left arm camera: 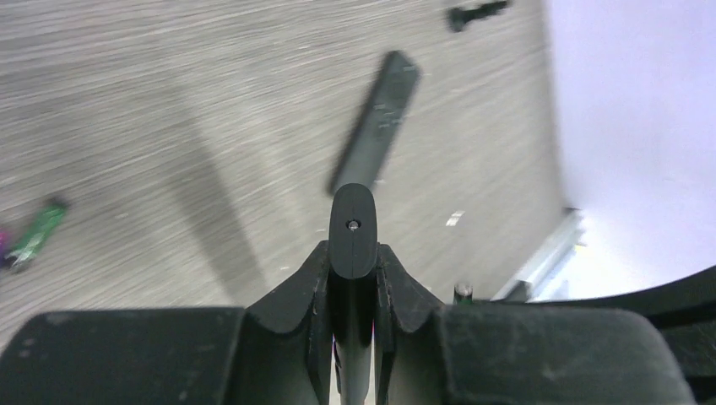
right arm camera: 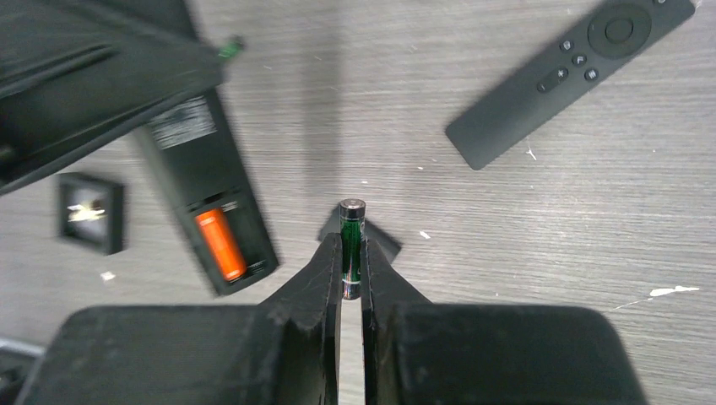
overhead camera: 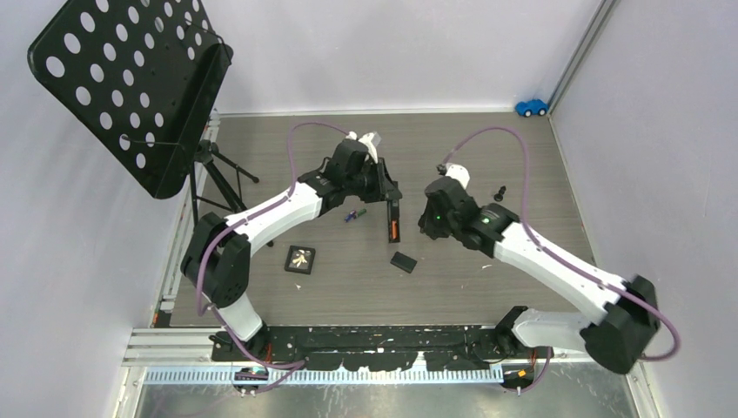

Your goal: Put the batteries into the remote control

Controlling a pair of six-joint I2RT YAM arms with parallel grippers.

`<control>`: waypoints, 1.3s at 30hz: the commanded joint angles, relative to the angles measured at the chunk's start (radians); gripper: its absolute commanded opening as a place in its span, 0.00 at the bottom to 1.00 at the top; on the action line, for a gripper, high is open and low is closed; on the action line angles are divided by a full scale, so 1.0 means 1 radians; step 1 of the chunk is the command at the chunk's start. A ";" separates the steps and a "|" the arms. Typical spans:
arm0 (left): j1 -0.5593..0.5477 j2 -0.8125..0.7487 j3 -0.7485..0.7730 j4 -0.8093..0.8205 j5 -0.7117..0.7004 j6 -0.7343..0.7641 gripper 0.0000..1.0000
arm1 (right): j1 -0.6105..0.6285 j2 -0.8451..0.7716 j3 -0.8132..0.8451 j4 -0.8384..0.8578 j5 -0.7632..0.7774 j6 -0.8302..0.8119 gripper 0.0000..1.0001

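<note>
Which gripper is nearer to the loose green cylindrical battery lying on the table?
Left. The left gripper, clamping the black remote control, is near the loose battery; the right gripper, holding another green battery, is beyond the remote.

Tally from my station: remotes, batteries and odd singles.
I counted two black remotes, the open-backed remote (right arm camera: 203, 190) and the face-up remote (right arm camera: 574, 76); four batteries, namely the orange battery (right arm camera: 221, 243), dark green battery (right arm camera: 351, 245), bright green battery (left arm camera: 35, 234) and bluish battery (overhead camera: 350, 216); one cover plate (overhead camera: 403, 262); one blue toy car (overhead camera: 531, 107); one perforated stand (overhead camera: 130, 87).
</note>
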 commanded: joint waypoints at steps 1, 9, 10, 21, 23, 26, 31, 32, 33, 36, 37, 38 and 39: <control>0.012 0.030 0.025 0.268 0.263 -0.169 0.00 | -0.002 -0.126 0.033 -0.077 -0.065 -0.042 0.04; 0.017 0.127 0.021 0.501 0.418 -0.415 0.00 | -0.003 -0.217 0.097 -0.158 -0.131 -0.076 0.06; 0.017 0.132 0.018 0.520 0.425 -0.433 0.00 | -0.002 -0.216 0.101 -0.161 -0.130 -0.081 0.06; 0.016 0.135 0.004 0.543 0.451 -0.495 0.00 | -0.002 -0.183 0.105 -0.174 -0.080 -0.114 0.09; 0.016 0.136 0.000 0.558 0.459 -0.512 0.00 | -0.002 -0.181 0.108 -0.173 -0.076 -0.117 0.10; 0.015 0.131 0.000 0.565 0.463 -0.523 0.00 | -0.002 -0.176 0.112 -0.173 -0.081 -0.116 0.15; 0.015 0.130 0.002 0.570 0.474 -0.540 0.00 | -0.002 -0.172 0.114 -0.166 -0.097 -0.114 0.19; 0.015 0.130 0.002 0.572 0.475 -0.544 0.00 | -0.002 -0.175 0.114 -0.162 -0.102 -0.114 0.19; 0.014 0.131 0.002 0.574 0.476 -0.546 0.00 | -0.002 -0.177 0.113 -0.157 -0.107 -0.114 0.19; 0.015 0.133 0.002 0.574 0.475 -0.550 0.00 | -0.002 -0.184 0.111 -0.144 -0.119 -0.113 0.19; 0.015 0.134 0.002 0.574 0.475 -0.551 0.00 | -0.002 -0.184 0.112 -0.143 -0.120 -0.114 0.19; 0.014 0.135 0.002 0.575 0.475 -0.553 0.00 | -0.002 -0.183 0.113 -0.143 -0.121 -0.113 0.19; 0.015 0.136 0.003 0.577 0.475 -0.556 0.00 | -0.002 -0.183 0.113 -0.143 -0.119 -0.114 0.19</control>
